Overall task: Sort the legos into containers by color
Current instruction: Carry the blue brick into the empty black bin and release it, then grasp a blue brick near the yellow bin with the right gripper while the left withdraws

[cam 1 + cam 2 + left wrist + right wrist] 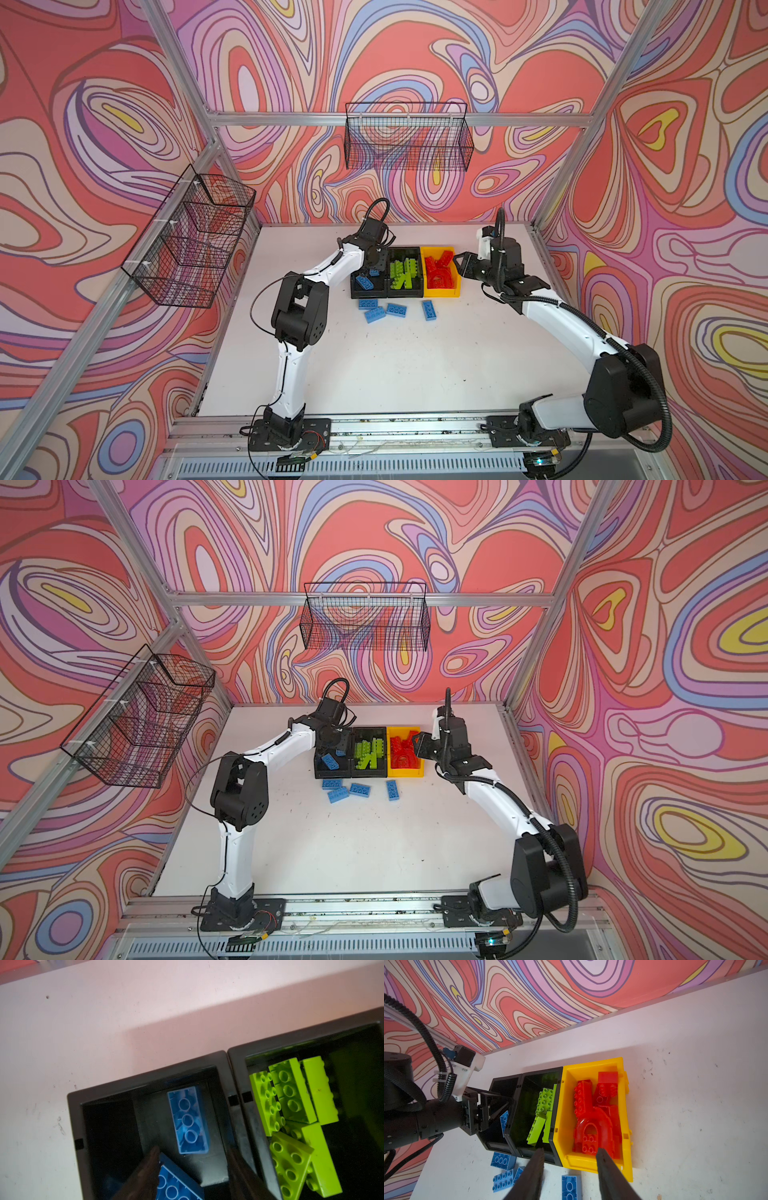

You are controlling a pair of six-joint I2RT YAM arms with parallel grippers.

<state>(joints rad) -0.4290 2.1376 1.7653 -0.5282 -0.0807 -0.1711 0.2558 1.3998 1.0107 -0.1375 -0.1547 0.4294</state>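
Note:
Three containers stand in a row in both top views. The left black bin (368, 294) holds two blue legos (188, 1120). The middle black bin (405, 294) holds lime green legos (405, 272). The yellow bin (442, 291) holds red legos with the red arch (593, 1124) on top. Several blue legos (396, 309) lie loose on the table in front of the bins. My left gripper (194, 1153) hangs over the left black bin, open, gripping nothing. My right gripper (570, 1150) is open and empty at the yellow bin's right side.
A black wire basket (187, 241) hangs on the left wall and another (409, 141) on the back wall. Aluminium frame posts edge the white table (374, 365). The arms' base rail (374, 428) runs along the front.

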